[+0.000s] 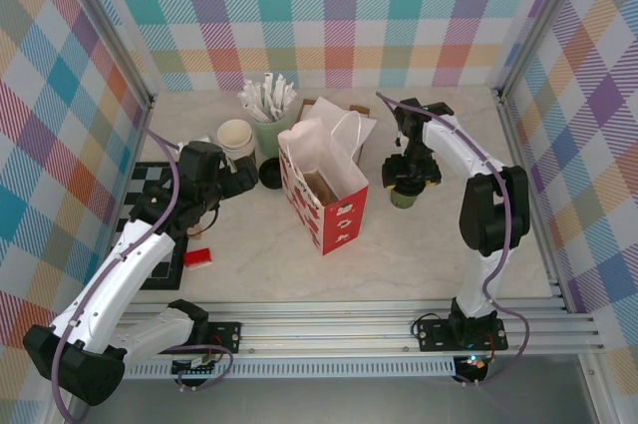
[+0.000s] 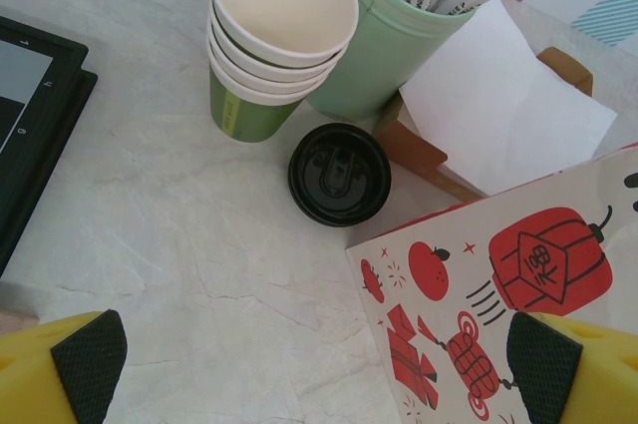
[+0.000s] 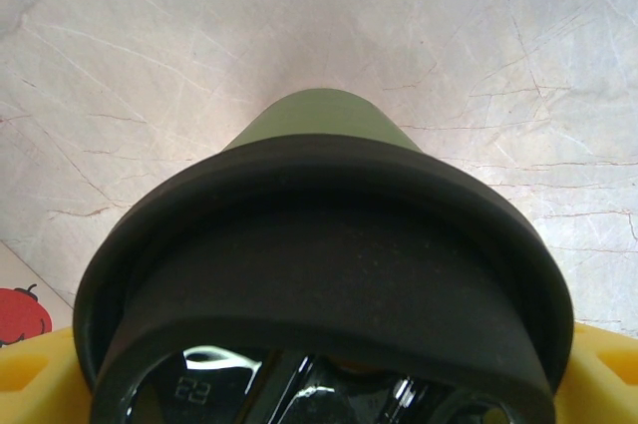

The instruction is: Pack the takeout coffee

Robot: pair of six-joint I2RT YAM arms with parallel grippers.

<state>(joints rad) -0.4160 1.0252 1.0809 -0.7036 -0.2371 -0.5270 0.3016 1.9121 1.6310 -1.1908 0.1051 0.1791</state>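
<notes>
1. Now the right fingers (image 3: 35,379) are flanking the takeout coffee (image 1: 404,195), likely for lifting; whether pinching, I cannot tell.
2. It is standing on the desk (image 1: 429,254) beside the open bag (image 1: 334,214).
3. The left fingers (image 2: 90,359) are hanging spread.

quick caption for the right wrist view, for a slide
Right gripper straddling the takeout coffee, its black lid close to the lens, marble table beneath

Bright even overhead light; soft shadows; right wrist close-up blurred, glare on takeout coffee (image 3: 319,274).
</notes>
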